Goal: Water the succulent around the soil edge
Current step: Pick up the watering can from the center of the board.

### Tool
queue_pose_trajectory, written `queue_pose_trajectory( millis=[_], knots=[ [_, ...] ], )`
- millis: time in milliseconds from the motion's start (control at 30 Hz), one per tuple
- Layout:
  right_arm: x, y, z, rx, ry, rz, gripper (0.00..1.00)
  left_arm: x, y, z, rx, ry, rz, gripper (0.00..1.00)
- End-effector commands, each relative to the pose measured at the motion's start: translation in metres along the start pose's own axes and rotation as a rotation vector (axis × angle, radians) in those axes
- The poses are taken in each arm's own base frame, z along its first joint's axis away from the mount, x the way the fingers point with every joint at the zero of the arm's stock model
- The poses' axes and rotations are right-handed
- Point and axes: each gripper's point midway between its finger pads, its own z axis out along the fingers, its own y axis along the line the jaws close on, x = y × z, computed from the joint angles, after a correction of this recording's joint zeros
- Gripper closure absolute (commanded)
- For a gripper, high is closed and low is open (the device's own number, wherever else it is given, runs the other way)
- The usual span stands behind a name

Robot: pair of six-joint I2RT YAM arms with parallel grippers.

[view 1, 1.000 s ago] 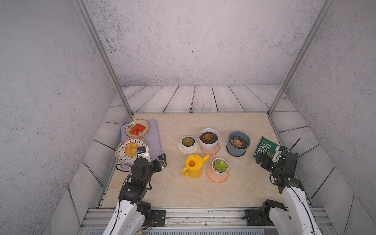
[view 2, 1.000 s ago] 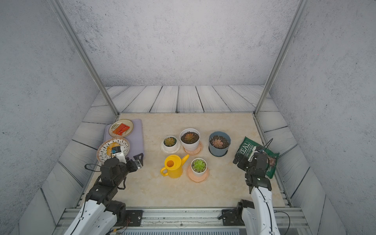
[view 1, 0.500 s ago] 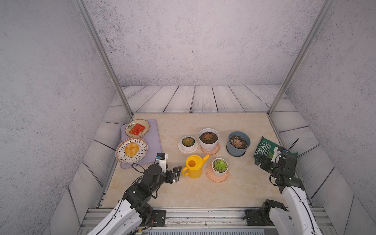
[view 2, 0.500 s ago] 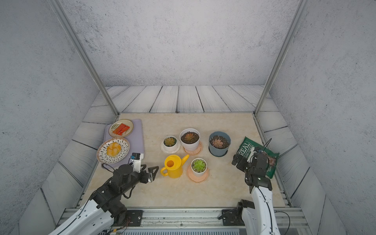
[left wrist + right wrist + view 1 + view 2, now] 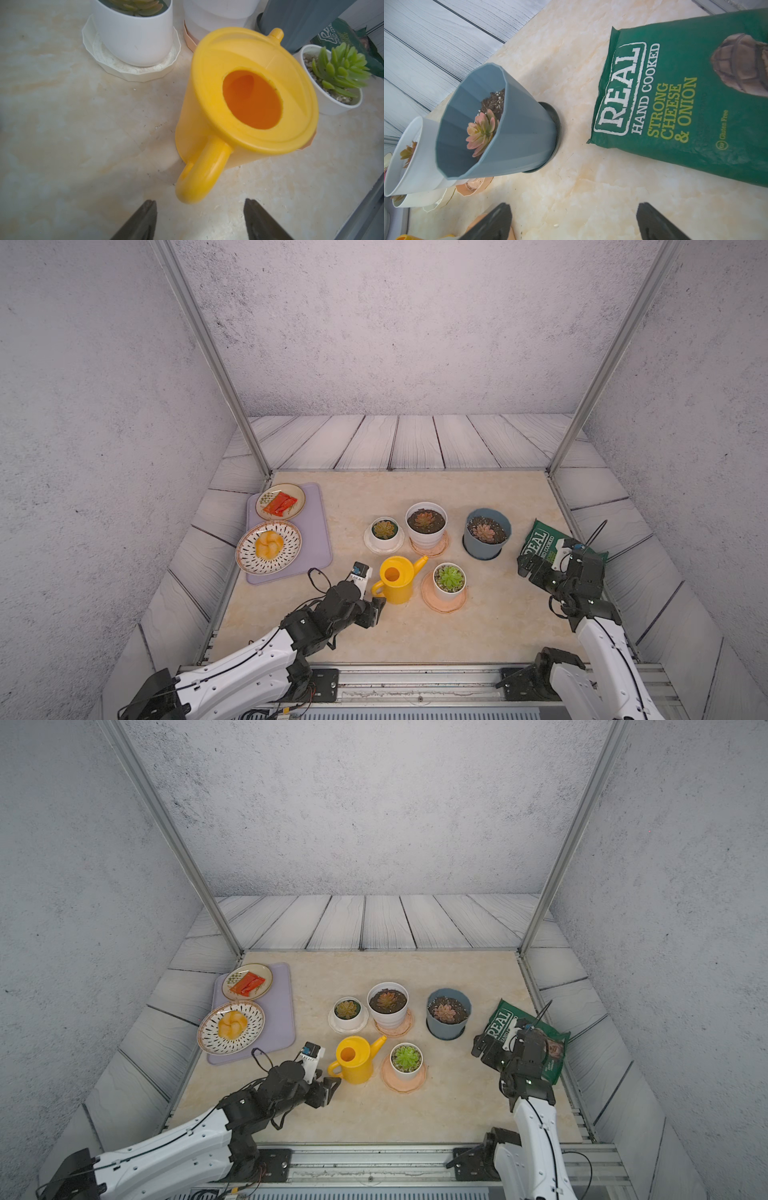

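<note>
Just ahead of left claw [image 5: 200, 205]: watering can [image 5: 245, 62] handle [image 5: 201, 174].
Jaws wide, empty; stiff, slick, probably light plastic; pinch the loop.

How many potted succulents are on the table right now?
4. Back row: low white pot, tall white pot, blue-grey pot. Nearer the robot, by the spout of the yellow watering can: small white pot with the green succulent. None appears hidden.

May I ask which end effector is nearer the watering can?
Left. The left end effector nearly touches the watering can; the right end effector is by the crisp bag.
</note>
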Motion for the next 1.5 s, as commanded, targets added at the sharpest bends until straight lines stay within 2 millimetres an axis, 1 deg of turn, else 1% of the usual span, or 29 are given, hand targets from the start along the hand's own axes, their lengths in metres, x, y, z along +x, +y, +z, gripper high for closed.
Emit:
queue_pose_trajectory(
  millis=[0, 67, 200, 333, 467, 533, 733, 767, 833, 900, 1067, 1233, 1367, 1467],
  knots=[
    [-0.010, 0.009, -0.004, -0.023, -0.026, -0.022, 0.01, -0.017, 0.003, 0.006, -0.060, -0.072, 0.006, 0.34],
    [-0.011, 0.009, -0.004, -0.024, -0.028, -0.023, 0.01, -0.018, 0.007, 0.010, -0.096, -0.079, 0.004, 0.40],
    [-0.011, 0.009, -0.004, -0.024, -0.029, -0.024, 0.01, -0.021, 0.012, 0.015, -0.146, -0.096, 0.003, 0.49],
    [-0.011, 0.009, -0.003, -0.025, -0.027, -0.024, 0.01, -0.018, 0.021, 0.019, -0.200, -0.103, -0.008, 0.55],
    [-0.012, 0.010, -0.002, -0.030, -0.027, -0.024, 0.01, -0.016, 0.025, 0.024, -0.220, -0.119, -0.014, 0.60],
    [-0.013, 0.010, -0.001, -0.032, -0.026, -0.024, 0.01, -0.019, 0.024, 0.028, -0.219, -0.136, -0.011, 0.62],
    [-0.012, 0.011, 0.001, -0.036, -0.022, -0.024, 0.01, -0.023, 0.020, 0.041, -0.216, -0.153, 0.037, 0.64],
    [-0.012, 0.011, 0.001, -0.035, -0.022, -0.024, 0.01, -0.024, 0.020, 0.043, -0.219, -0.157, 0.042, 0.67],
    [-0.013, 0.011, 0.001, -0.036, -0.023, -0.025, 0.01, -0.024, 0.021, 0.045, -0.225, -0.152, 0.051, 0.71],
    [-0.013, 0.011, 0.001, -0.035, -0.023, -0.026, 0.01, -0.024, 0.019, 0.045, -0.217, -0.151, 0.066, 0.77],
    [-0.013, 0.010, 0.002, -0.028, -0.026, -0.026, 0.01, -0.028, 0.016, 0.042, -0.207, -0.150, 0.136, 0.93],
    [-0.014, 0.009, 0.001, -0.022, -0.028, -0.028, 0.01, -0.034, 0.012, 0.034, -0.196, -0.153, 0.194, 1.00],
    [-0.014, 0.009, 0.000, -0.020, -0.032, -0.028, 0.01, -0.040, 0.011, 0.022, -0.190, -0.169, 0.198, 1.00],
    [-0.013, 0.008, -0.001, -0.017, -0.034, -0.028, 0.01, -0.051, 0.012, 0.006, -0.195, -0.207, 0.196, 1.00]
  ],
)
